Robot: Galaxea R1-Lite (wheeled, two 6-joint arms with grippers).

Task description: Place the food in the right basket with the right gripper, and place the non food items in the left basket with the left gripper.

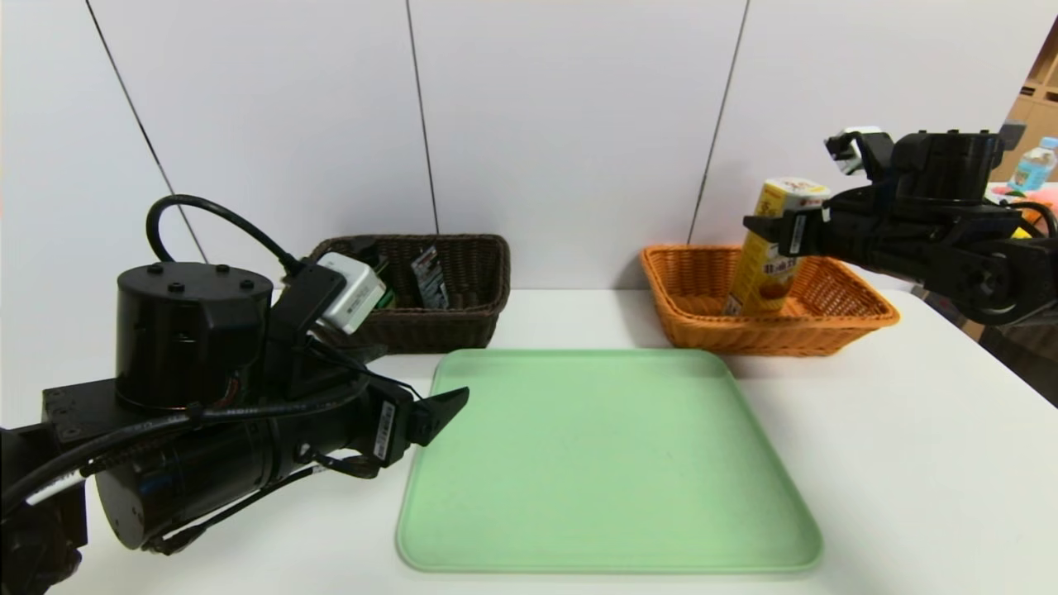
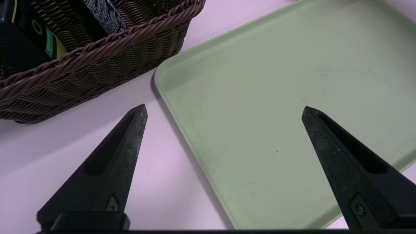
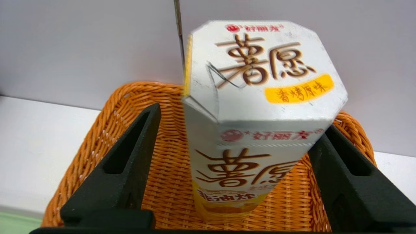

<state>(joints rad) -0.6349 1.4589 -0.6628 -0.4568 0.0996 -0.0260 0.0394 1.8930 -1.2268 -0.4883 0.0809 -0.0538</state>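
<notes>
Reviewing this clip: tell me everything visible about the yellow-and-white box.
The box is a tall, many-sided carton, apparently cardboard, with a white lid and upper sides, yellow lower down. Brown Chinese characters, red logos and a yellow label mark it; dark scribbles cross the lid. It stands in the orange wicker basket, leaning slightly, its top above the rim. The right claw is open around it: one finger stands clear, while the other overlaps its edge, so contact there cannot be told.
</notes>
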